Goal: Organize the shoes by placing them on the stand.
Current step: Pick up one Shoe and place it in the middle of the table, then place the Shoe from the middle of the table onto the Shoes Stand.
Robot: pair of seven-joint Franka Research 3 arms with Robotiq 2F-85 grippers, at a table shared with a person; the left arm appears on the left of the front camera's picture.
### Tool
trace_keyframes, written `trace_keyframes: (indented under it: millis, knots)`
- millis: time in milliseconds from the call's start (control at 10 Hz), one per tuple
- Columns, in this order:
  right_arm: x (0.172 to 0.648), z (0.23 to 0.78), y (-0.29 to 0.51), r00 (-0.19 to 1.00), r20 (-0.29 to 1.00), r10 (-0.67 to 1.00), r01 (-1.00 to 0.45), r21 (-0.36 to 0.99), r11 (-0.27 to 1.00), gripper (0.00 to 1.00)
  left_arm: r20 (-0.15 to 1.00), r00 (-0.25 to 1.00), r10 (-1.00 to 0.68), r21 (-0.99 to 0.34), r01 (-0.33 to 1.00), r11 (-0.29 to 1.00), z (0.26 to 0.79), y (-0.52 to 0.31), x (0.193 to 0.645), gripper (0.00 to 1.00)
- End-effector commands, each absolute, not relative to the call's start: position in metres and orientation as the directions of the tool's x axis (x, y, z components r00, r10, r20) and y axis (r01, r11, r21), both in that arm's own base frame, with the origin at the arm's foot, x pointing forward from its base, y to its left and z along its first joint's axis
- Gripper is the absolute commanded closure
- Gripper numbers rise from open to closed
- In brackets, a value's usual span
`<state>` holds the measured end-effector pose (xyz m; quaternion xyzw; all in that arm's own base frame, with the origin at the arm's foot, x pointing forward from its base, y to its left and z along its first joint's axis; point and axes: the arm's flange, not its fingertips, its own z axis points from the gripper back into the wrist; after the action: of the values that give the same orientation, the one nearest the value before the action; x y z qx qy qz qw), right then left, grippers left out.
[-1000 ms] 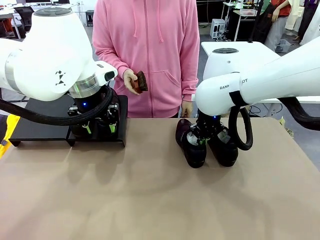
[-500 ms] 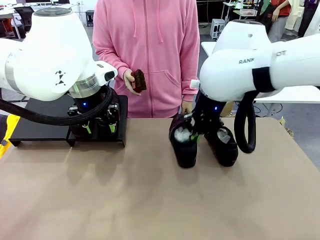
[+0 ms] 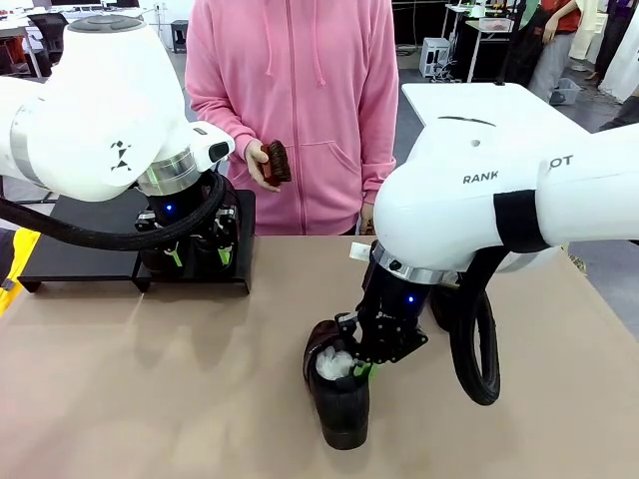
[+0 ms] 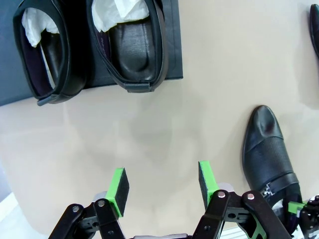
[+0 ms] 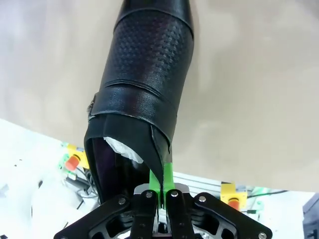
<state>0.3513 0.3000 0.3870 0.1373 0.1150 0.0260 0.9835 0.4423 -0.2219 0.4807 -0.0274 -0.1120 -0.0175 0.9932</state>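
Note:
My right gripper (image 3: 364, 369) is shut on the rim of a glossy black shoe (image 3: 339, 399) with white paper inside, holding it low over the table's front middle. In the right wrist view the fingers (image 5: 162, 189) pinch the shoe (image 5: 144, 89) at its opening edge, toe pointing away. My left gripper (image 3: 200, 257) hangs open at the right end of the black stand (image 3: 60, 249). From the left wrist, two stuffed shoes (image 4: 42, 50) (image 4: 129, 45) sit side by side on the stand (image 4: 172, 30), beyond the open gripper (image 4: 162, 181); the carried shoe (image 4: 266, 154) shows at right. A dark sliver of another shoe (image 4: 314, 20) is at the edge.
A person in a pink hoodie (image 3: 300, 100) stands at the far side, holding a small brown brush (image 3: 278, 160). The tan table (image 3: 150, 399) has free room at the front left. My right arm's black cable (image 3: 479, 339) loops beside the shoe.
My right arm has lifted one shoe from the pair at the back right and carried it toward the front middle of the table. The left arm has stayed still.

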Motion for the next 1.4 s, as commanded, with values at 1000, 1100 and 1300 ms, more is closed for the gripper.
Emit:
trace_keyframes:
  millis: [1000, 1100, 1300]
  knots:
    - [0.359, 0.398, 0.302, 0.955, -0.281, 0.095, -0.01, 0.292, 0.956, 0.0, 0.225, 0.974, -0.029, -0.05, 0.042, 0.998, 0.482, -0.221, 0.443, 0.26]
    - [0.359, 0.398, 0.302, 0.955, -0.281, 0.095, -0.01, 0.292, 0.956, 0.0, 0.225, 0.974, -0.029, -0.05, 0.042, 0.998, 0.482, -0.221, 0.443, 0.26]
    - [0.359, 0.398, 0.302, 0.955, -0.281, 0.095, -0.01, 0.292, 0.956, 0.0, 0.225, 0.974, -0.029, -0.05, 0.042, 0.998, 0.482, -0.221, 0.443, 0.26]
